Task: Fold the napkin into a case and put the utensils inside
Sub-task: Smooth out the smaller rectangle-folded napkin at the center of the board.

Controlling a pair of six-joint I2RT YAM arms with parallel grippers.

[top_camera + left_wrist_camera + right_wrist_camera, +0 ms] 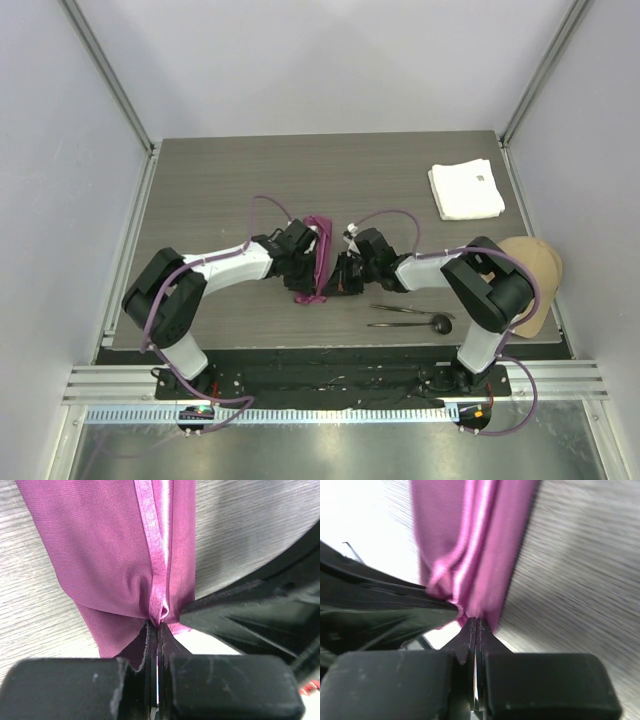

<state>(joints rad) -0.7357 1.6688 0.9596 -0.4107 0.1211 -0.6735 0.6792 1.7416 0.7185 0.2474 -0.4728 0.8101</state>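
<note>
The napkin [320,250] is a narrow band, long axis near-to-far. We note left gripper [157,630] and right gripper [476,625] clamped on it. Grey wood-grain table [230,180], white walls [300,60].

Napkin [115,555] plain magenta, cloth [466,189] white, table [220,190] grey woodgrain, utensils [400,309] dark.

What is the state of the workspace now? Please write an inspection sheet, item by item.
Surface: grey wood-grain table, flat.
Job's things: napkin bunched into a narrow strip, pinched between the arms; utensils lying on the table near the right arm, outside the cloth.
Clutter: folded white cloth far right; tan cap-like object at the right edge.
Grippers: left gripper shut on the napkin; right gripper shut on the napkin.
Cables: purple cables loop along both arms.
Surroundings: white walls, metal frame posts.
</note>
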